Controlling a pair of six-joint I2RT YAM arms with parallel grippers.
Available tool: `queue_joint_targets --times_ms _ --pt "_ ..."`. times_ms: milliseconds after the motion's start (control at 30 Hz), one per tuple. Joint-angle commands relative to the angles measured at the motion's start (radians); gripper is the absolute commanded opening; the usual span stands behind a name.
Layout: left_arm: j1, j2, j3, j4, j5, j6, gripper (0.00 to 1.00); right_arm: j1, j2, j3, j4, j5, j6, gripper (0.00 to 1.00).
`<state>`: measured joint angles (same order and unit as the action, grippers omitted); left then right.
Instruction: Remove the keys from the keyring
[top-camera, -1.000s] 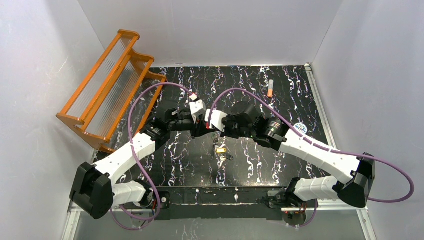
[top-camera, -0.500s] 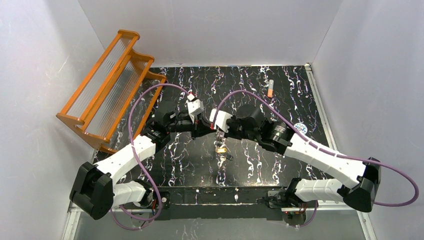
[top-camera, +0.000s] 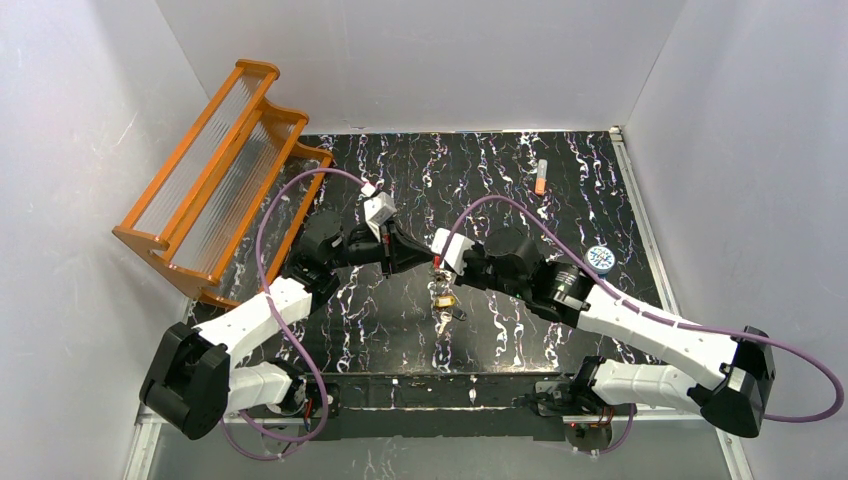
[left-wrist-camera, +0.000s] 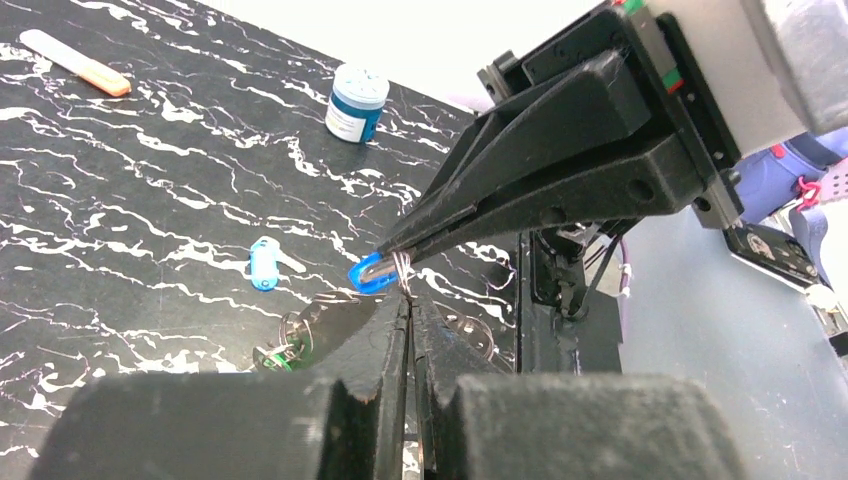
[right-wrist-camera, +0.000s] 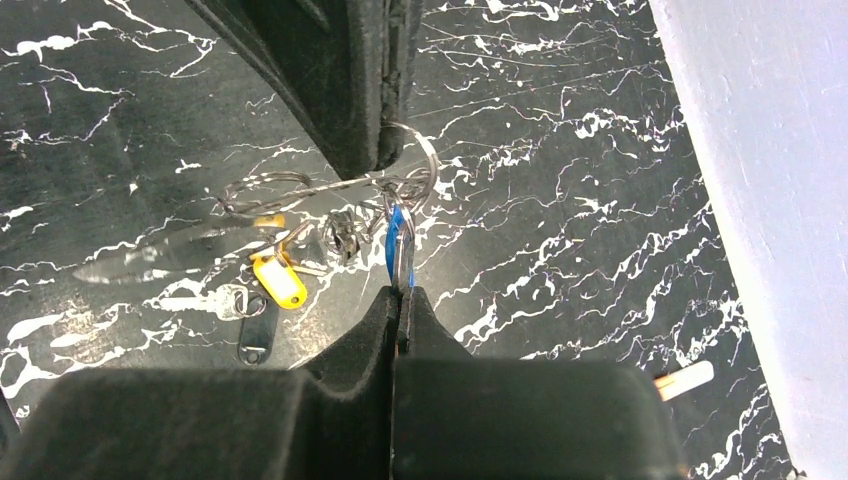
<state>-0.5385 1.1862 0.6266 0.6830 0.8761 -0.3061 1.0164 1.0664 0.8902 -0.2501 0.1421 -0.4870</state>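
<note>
My left gripper (left-wrist-camera: 410, 300) is shut on the keyring (left-wrist-camera: 404, 268), a thin grey wire loop, and holds it above the table. My right gripper (right-wrist-camera: 400, 292) is shut on a blue-headed key (right-wrist-camera: 398, 240) that hangs on that loop. In the right wrist view the keyring (right-wrist-camera: 431, 160) sits at the left fingertips. Other keys and tags lie on the table below: a yellow tag (right-wrist-camera: 278, 278), a silver key (right-wrist-camera: 212, 300) and a black tag (right-wrist-camera: 255, 340); a green-headed key (left-wrist-camera: 275, 355) dangles. In the top view the left gripper (top-camera: 425, 258) and the right gripper (top-camera: 441, 264) meet tip to tip at the table's middle, with the bunch (top-camera: 443, 300) under them.
An orange ridged rack (top-camera: 215, 175) stands at the back left. An orange-and-white tube (top-camera: 541, 177) lies at the back right. A round blue-and-white disc (top-camera: 600, 257) sits at the right. A small blue tag (left-wrist-camera: 262, 263) lies on the table. White walls enclose three sides.
Both grippers, still joined at the keyring, have barely shifted. The right arm has swung toward the front; the left arm has hardly moved.
</note>
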Motion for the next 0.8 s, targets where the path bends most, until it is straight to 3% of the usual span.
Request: queue_joint_targets --times_ms 0,567,767 --pt "0.005 -0.025 -0.003 0.124 -0.029 -0.086 0.00 0.005 -0.003 -0.012 0.067 -0.011 0.027 0.01" --pt "0.005 -0.027 -0.077 0.434 -0.028 -0.302 0.00 0.008 -0.036 -0.171 0.323 0.019 0.053 0.01" --pt "0.005 -0.016 -0.093 0.509 -0.033 -0.340 0.00 0.008 -0.037 -0.176 0.348 -0.049 0.083 0.01"
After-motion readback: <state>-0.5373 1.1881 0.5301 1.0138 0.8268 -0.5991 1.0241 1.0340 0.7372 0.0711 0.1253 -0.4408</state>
